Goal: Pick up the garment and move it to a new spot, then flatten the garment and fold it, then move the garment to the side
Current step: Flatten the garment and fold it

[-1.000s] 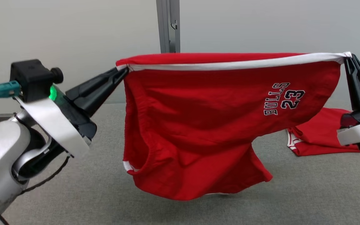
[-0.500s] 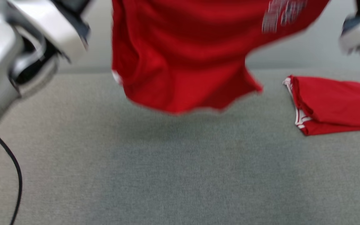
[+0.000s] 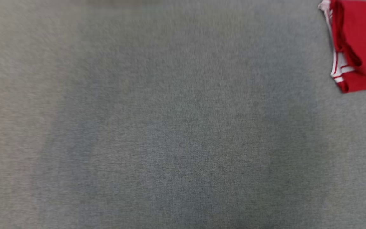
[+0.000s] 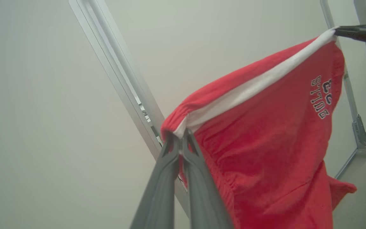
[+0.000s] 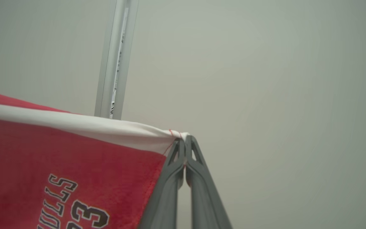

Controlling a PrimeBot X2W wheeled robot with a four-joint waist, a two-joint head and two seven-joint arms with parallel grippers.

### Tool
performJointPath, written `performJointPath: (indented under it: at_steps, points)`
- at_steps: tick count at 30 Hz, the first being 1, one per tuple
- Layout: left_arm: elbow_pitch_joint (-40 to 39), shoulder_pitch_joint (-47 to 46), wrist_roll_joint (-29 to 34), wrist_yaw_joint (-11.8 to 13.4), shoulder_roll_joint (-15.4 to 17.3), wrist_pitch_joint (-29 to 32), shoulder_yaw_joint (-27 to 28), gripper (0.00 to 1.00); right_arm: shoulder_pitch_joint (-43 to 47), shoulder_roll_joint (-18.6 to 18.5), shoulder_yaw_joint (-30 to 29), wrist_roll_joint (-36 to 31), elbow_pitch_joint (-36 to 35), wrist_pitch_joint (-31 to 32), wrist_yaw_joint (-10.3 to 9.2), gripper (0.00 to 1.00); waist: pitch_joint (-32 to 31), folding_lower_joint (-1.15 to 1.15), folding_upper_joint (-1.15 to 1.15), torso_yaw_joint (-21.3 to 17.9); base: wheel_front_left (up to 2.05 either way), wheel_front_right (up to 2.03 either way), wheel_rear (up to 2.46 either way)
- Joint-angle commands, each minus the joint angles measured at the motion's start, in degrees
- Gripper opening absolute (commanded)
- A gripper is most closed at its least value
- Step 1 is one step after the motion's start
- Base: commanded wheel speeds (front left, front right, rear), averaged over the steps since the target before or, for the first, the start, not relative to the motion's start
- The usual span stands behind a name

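A waistband corner and a leg-hem corner of the shorts (image 4: 265, 143) are clenched aloft by left pincer (image 4: 180, 140) and right pincer (image 5: 184, 140). The head camera has tipped down to the grey surface (image 3: 170, 127), likely seeking a laying spot.

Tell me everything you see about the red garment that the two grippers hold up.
The red garment looks like soft knit shorts, with a white band along the top edge and the print BULLS 23 near one end. It hangs in the air, pulled taut along the band between the left gripper and the right gripper, each shut on one end of it. Below the band the cloth sags in loose wrinkles.
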Motion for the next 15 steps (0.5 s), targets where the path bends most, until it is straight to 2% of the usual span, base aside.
performJointPath:
  at_steps: [1,5,8,15]
  points:
    - [-1.0,0.2,1.4,0.0,0.2,-0.1,0.9,0.0,0.2,0.3,-0.8,-0.7,-0.6,-0.3,-0.06,0.0,6.4,0.0,0.0,-1.2,0.0,0.0,0.0]
    - [-5.9,3.6,5.7,0.0,0.9,-0.2,2.7,0.0,2.3,1.4,-2.6,-3.1,-3.5,-0.3,-0.06,0.0,9.1,0.0,0.0,-0.8,0.0,0.0,0.0]
    - [-8.8,6.6,7.0,0.0,1.0,-0.2,2.9,0.0,5.8,1.8,-1.2,-3.9,-4.5,-0.3,-0.06,0.0,10.0,0.0,0.0,-0.6,0.0,0.0,0.0]
    - [-17.6,17.6,6.1,0.0,4.0,-0.2,-2.2,0.0,18.8,-2.3,4.0,0.5,-10.3,-0.4,-0.06,0.0,8.5,0.0,0.0,0.3,0.0,0.0,0.0]
